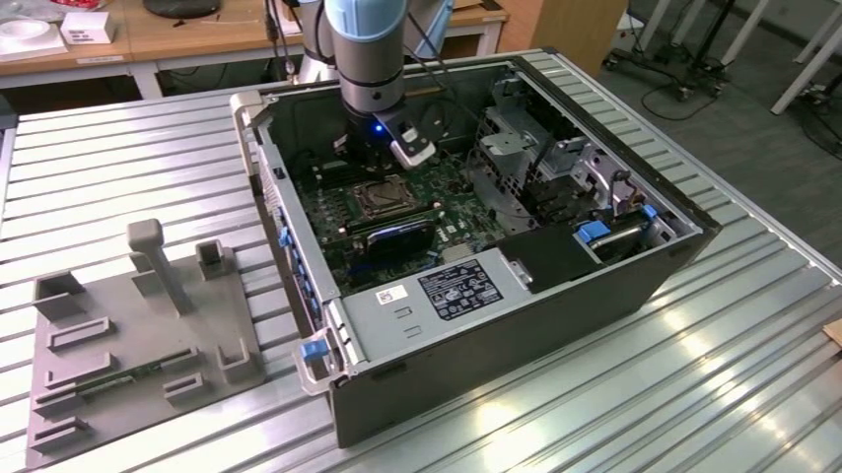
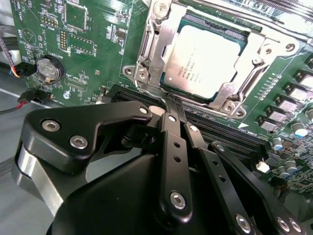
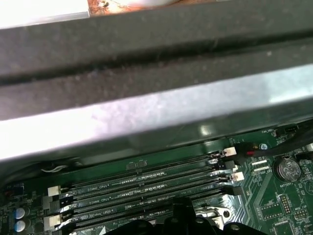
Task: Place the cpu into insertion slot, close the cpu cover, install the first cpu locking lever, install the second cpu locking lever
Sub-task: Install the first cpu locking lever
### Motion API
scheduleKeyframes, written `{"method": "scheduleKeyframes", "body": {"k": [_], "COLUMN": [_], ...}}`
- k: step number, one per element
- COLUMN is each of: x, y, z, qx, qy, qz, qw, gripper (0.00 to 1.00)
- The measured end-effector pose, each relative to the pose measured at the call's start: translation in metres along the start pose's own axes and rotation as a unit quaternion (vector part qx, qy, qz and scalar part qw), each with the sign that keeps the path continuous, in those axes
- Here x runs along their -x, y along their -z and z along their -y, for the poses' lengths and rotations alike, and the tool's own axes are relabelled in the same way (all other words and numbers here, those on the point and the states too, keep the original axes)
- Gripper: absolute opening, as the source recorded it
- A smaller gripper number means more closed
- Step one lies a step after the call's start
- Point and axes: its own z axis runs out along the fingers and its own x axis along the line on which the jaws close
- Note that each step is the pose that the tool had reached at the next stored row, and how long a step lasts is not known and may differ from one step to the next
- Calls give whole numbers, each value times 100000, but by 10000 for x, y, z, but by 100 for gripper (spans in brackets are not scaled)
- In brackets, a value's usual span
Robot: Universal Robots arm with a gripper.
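- The chip (image 2: 205, 61) lies flat in the socket (image 2: 139, 72), on the green board (image 2: 93, 44) inside the open computer case (image 1: 632, 286).
- The cover (image 2: 249, 58) is down over it, and its window frames the chip's face.
- The gripper (image 2: 169, 102) has its jaws together, tips just beside the socket's edge. In the exterior view it hangs at 12 o'clock of the socket.
- A grey fixture plate (image 1: 132, 345) lies well apart, at 8 o'clock of the case.

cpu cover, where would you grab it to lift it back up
The cpu cover lies flat over the cpu, so probably pinch the small tab on its edge nearest the gripper, coming from above.
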Motion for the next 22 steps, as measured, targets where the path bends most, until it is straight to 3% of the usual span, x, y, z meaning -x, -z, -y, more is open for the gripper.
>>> {"method": "scheduleKeyframes", "body": {"k": [22], "x": [54], "y": [-14], "z": [-13], "qx": [64], "qy": [-8], "qz": [-13], "qw": [100000], "gripper": [11]}}
